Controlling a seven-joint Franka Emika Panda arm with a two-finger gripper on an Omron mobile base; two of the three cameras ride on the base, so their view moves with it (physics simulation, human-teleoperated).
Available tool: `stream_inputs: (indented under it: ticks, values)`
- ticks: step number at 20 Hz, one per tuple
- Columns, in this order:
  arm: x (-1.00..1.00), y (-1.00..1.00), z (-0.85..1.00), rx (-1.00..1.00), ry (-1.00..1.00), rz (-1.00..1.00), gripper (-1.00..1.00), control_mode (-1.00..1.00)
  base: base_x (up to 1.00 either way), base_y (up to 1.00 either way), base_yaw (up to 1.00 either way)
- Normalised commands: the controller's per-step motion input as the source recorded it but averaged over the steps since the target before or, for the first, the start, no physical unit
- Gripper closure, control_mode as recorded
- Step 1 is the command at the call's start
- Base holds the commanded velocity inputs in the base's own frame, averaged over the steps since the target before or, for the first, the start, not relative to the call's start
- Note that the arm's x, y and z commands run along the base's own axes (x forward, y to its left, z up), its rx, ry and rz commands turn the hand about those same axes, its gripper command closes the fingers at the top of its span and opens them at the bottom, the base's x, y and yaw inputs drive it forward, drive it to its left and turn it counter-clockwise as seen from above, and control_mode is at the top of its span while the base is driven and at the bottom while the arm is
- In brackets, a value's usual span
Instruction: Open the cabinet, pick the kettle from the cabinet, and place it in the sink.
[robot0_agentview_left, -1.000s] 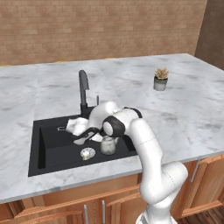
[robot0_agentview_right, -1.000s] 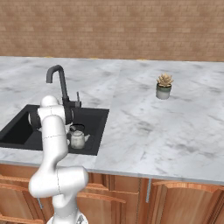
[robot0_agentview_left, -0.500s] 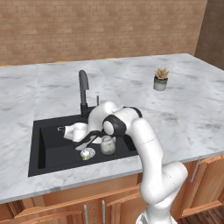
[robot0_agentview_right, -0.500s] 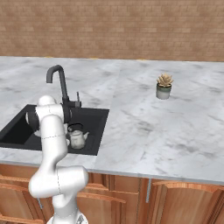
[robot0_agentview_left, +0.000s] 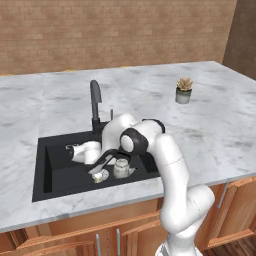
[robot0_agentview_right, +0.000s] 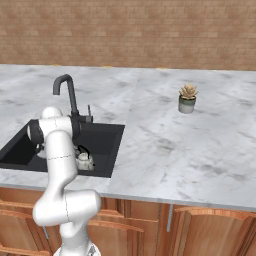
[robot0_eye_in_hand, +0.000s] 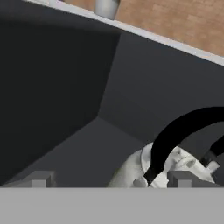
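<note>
Kettle (robot0_agentview_left: 120, 168): upright on the floor of the sink (robot0_agentview_left: 55, 175), near its front right corner, just beside the drain (robot0_agentview_left: 98, 176).
Gripper (robot0_agentview_left: 82, 152): fingers spread wide, nothing between them; over the last second it has backed off leftward from the kettle.
Hand view: kettle's lid and black handle low at right.
Meaning: gripper open near the kettle, not holding it.

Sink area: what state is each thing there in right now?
kettle: upright on the sink floor, not held.
sink: no water visible, kettle inside.
faucet: no water running.
fingers: spread wide, gripping nothing.
potted plant: upright on the counter.
</note>
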Motion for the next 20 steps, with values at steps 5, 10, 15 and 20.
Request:
stream_inputs:
  ticks: [5, 10, 15, 20]
  values:
    - [-0.17, 0.03, -0.01, 0.11, -0.18, 0.15, -1.00, -1.00, 0.00, 0.00, 0.00]
    - [-0.20, 0.06, -0.02, 0.12, -0.09, 0.14, -1.00, -1.00, 0.00, 0.00, 0.00]
    - [-0.28, 0.11, -0.02, 0.15, -0.02, 0.13, -1.00, -1.00, 0.00, 0.00, 0.00]
    - [-0.18, 0.13, 0.12, 0.12, 0.00, 0.07, -1.00, -1.00, 0.00, 0.00, 0.00]
